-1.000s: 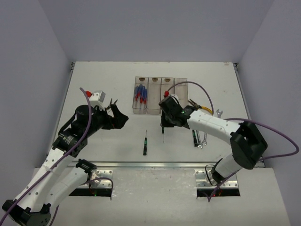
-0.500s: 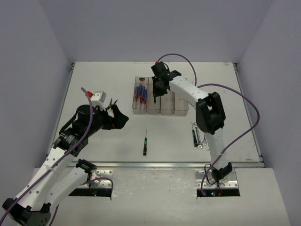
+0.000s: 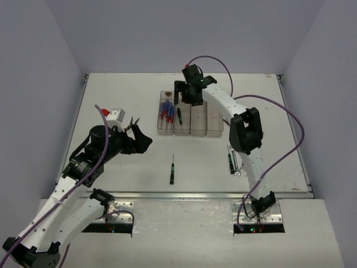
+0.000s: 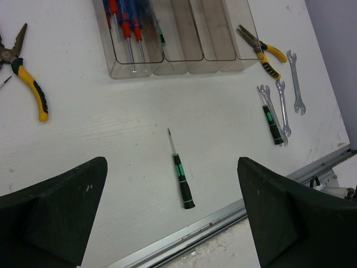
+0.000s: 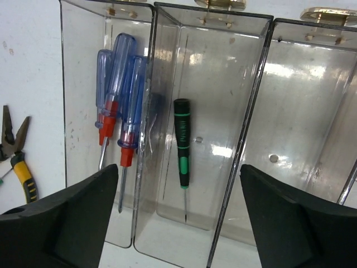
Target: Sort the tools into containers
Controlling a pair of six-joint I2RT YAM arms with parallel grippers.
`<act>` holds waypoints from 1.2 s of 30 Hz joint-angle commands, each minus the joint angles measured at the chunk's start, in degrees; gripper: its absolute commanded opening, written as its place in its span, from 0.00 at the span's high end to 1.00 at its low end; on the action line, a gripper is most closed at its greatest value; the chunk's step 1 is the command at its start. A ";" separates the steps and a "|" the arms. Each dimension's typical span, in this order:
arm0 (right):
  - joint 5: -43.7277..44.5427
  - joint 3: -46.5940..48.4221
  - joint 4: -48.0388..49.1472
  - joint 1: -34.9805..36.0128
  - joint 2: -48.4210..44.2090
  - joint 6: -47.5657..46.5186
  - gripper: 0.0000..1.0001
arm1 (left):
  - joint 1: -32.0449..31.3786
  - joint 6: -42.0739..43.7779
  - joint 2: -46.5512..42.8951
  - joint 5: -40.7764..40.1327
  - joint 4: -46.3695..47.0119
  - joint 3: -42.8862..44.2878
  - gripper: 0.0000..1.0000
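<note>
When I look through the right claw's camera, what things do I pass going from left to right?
yellow-handled pliers → blue screwdrivers → black-and-green screwdriver → third bin

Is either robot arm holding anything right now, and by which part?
Nothing is held. The right tool stands open above the clear brownish bin where a black-and-green screwdriver lies; the left tool is open and empty too.
</note>
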 commanded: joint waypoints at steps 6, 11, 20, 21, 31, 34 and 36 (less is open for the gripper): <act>1.16 -20.51 -4.94 -0.17 -23.92 -6.76 0.09 | -0.07 0.09 -1.37 1.06 2.88 -0.25 0.00; 9.49 -49.68 -3.57 -0.19 -46.27 -6.31 0.20 | -0.07 -0.04 -2.41 0.89 3.14 -0.51 0.00; 12.42 -72.60 1.16 -1.61 -55.04 -3.98 0.50 | -0.07 0.06 -2.38 0.97 2.99 -0.42 0.00; 12.82 -73.46 1.16 -1.72 -54.69 -3.63 0.51 | -0.07 0.06 -2.47 0.94 2.91 -0.48 0.00; 10.62 -74.92 5.57 -3.26 -47.94 -5.06 0.58 | -0.17 0.15 -2.14 1.64 2.96 -0.51 0.00; 10.47 -75.14 6.59 -3.82 -46.05 -5.42 0.60 | -0.17 0.15 -2.21 1.64 2.88 -0.51 0.00; 10.38 -75.24 7.36 -4.28 -44.81 -5.79 0.61 | -0.24 0.15 -2.23 1.81 2.96 -0.51 0.00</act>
